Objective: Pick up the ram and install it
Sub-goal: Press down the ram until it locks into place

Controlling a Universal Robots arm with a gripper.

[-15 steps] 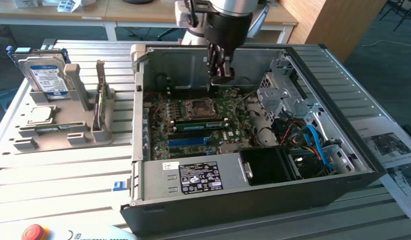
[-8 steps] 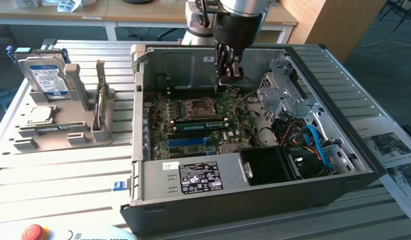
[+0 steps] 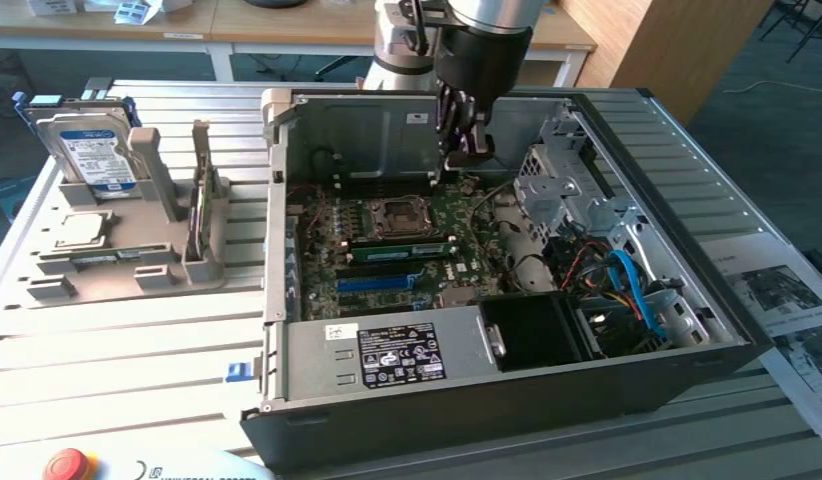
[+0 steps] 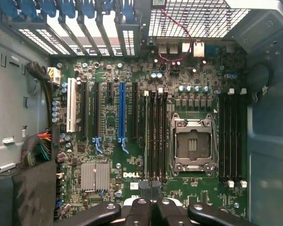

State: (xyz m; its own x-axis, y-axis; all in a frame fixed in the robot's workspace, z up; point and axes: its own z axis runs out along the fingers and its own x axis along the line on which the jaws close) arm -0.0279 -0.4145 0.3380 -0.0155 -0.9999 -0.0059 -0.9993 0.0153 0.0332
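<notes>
ram: thin green stick (image 3: 404,243), standing on edge in a slot just at 6 o'clock of the socket (image 3: 391,212) in the exterior view; whether it is pushed fully home I cannot tell
pincer: clenched (image 3: 467,150), hanging over the board (image 3: 445,205) at about 1 o'clock of the ram and apart from it; nothing shows between its tips
handling: I judge the ram light and stiff but fragile, a bare board with small chips and a contact edge that should not be rubbed or bent
hold: best taken by the two flat faces near the middle of the long top edge, kept upright, so that any push goes straight down and evenly along its length
slip: smooth faces and a narrow edge, so it could tilt in a loose grip
case: open-sided box (image 3: 678,300) on the table (image 3: 144,340); it holds the board, the ram, a blue slot (image 3: 378,283) at 6 o'clock of the ram, a power unit (image 3: 398,355) along the near wall, and blue cables (image 3: 629,280) at 3 o'clock
tray: grey holder (image 3: 118,270) at 9 o'clock of the case; a drive (image 3: 91,150) stands upright in it and a silver chip (image 3: 80,228) lies flat in it
</notes>
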